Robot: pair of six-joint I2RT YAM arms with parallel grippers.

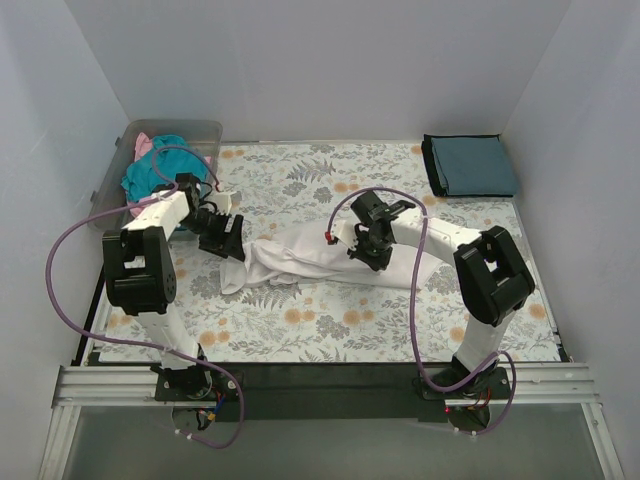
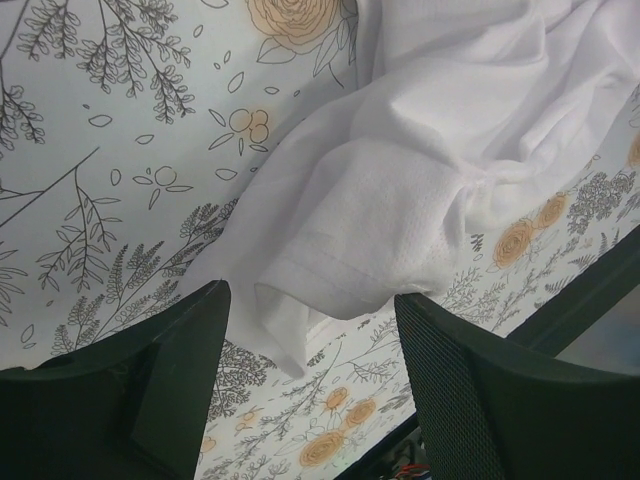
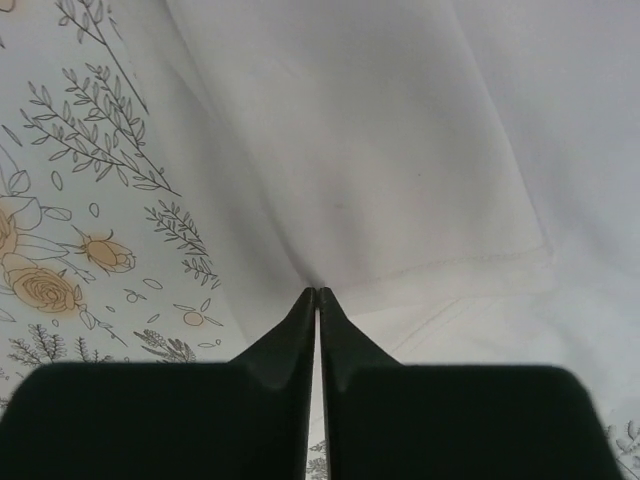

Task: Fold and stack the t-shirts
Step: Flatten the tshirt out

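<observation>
The white t-shirt [image 1: 300, 258] lies crumpled in a long band across the middle of the floral table cover. My left gripper [image 1: 228, 240] is open at the shirt's left end. In the left wrist view its jaws [image 2: 310, 340] stand wide apart just above a white sleeve [image 2: 370, 240], not touching it. My right gripper [image 1: 368, 250] is over the shirt's right part. In the right wrist view it [image 3: 317, 295] is shut, pinching a fold of the white cloth [image 3: 400, 150]. A dark slate-blue t-shirt [image 1: 470, 165] lies folded at the back right.
A clear plastic bin [image 1: 205, 130] at the back left holds a teal t-shirt [image 1: 160, 172] and a pink one [image 1: 143, 147]. White walls enclose the table on three sides. The black front edge [image 1: 320, 375] runs between the arm bases.
</observation>
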